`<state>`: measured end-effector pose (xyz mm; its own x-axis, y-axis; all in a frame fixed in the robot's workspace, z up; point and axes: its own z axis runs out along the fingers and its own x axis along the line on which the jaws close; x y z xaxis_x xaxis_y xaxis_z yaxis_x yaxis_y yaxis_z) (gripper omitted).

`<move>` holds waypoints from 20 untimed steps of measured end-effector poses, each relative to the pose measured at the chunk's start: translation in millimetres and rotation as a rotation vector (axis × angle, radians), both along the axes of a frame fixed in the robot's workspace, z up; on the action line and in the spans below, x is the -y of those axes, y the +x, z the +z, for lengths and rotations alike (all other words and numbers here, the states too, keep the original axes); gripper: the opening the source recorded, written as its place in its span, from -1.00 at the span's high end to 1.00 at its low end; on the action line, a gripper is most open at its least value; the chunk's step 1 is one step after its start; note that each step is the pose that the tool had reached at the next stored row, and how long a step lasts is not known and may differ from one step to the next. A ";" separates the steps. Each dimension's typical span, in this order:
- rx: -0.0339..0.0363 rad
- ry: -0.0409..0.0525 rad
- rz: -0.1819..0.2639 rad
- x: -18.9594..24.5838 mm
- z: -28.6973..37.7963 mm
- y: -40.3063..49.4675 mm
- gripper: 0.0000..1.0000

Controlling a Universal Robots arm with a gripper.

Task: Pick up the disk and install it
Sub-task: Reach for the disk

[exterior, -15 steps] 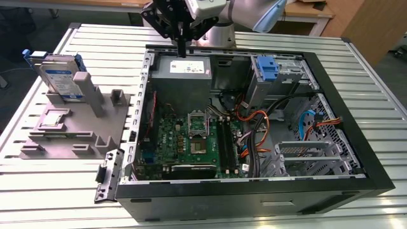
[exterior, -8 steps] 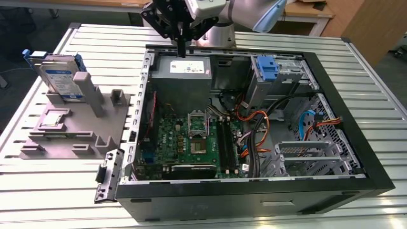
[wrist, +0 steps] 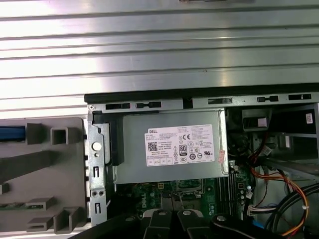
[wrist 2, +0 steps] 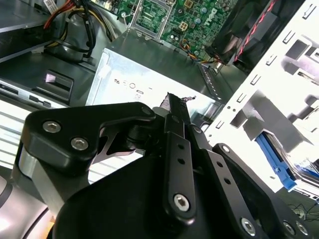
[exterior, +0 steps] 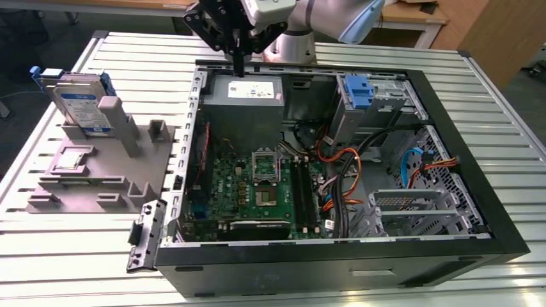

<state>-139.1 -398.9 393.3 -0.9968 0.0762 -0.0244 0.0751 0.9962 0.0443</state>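
Disk (exterior: 83,107): stands upright in grey holder (exterior: 94,185) on bench (exterior: 77,256), beside open computer case (exterior: 341,257). Gripper (exterior: 240,70): hovers over power supply (exterior: 247,91), fingers pressed together, holding nothing, well apart from disk.

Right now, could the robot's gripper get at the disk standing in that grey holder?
Probably yes. The disk stands upright in the grey holder outside the computer case, its top uncovered. The gripper hangs over the power-supply box, with nothing standing between them.
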 end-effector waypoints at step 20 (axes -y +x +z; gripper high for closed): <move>0.0000 0.0000 0.000 0.0 0.0 -8.5 0.80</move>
